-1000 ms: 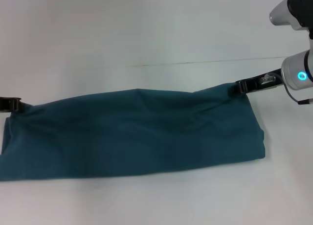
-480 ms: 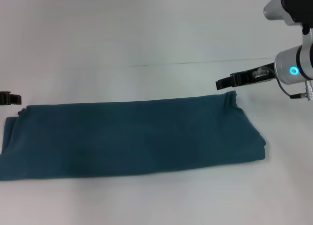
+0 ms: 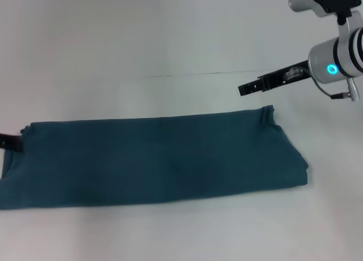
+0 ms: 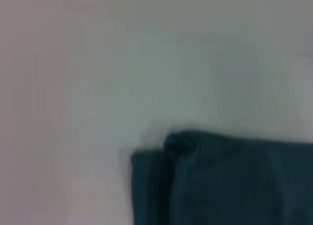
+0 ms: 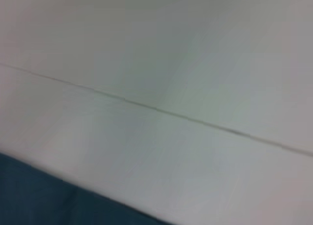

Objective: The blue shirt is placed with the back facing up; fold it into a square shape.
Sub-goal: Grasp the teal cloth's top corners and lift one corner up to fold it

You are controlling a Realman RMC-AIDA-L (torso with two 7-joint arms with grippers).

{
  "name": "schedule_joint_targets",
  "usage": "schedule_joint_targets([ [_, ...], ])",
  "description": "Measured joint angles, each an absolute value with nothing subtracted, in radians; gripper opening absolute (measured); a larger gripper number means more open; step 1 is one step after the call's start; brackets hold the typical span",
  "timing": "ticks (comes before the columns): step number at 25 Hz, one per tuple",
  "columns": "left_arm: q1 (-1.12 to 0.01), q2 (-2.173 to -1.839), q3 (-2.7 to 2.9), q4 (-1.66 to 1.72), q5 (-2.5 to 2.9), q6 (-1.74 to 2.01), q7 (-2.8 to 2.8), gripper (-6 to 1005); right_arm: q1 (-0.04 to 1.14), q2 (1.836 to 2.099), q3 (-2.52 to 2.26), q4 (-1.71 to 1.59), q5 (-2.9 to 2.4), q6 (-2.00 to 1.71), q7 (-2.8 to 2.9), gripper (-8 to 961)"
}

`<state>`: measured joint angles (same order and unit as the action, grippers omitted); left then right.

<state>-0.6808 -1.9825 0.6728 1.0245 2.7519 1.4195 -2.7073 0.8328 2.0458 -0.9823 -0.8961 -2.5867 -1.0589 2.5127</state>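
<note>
Worktop (image 3: 113, 45), white, is filling the frame, and the blue shirt (image 3: 153, 161) is lying flat on it as a long folded band across the lower half. The right pincer (image 3: 241, 90) is hovering at upper right above the shirt's corner, gripping nothing, its fingers' state unclear. The left pincer (image 3: 17, 142) is showing at the left edge beside the shirt, its state impossible to tell.

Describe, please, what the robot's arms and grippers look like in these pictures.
The right arm is silver-white with black bands, a glowing blue ring light and a thin cable at the wrist. The right gripper is black, long and slim. Of the left gripper only a black tip shows at the head view's edge, beside the blue shirt.
</note>
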Motion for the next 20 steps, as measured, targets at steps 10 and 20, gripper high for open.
schedule_joint_targets([
  [10, -0.607, -1.995, 0.666, 1.126, 2.801, 1.593, -2.881, 932, 0.841, 2.078, -1.01, -0.991, -2.723, -1.057, 2.514, 924],
  [20, -0.604, -2.0, 0.651, 1.007, 2.801, 1.486, -2.901, 930, 0.844, 2.086, -1.073, -1.008, -2.746, -1.064, 2.53, 924],
])
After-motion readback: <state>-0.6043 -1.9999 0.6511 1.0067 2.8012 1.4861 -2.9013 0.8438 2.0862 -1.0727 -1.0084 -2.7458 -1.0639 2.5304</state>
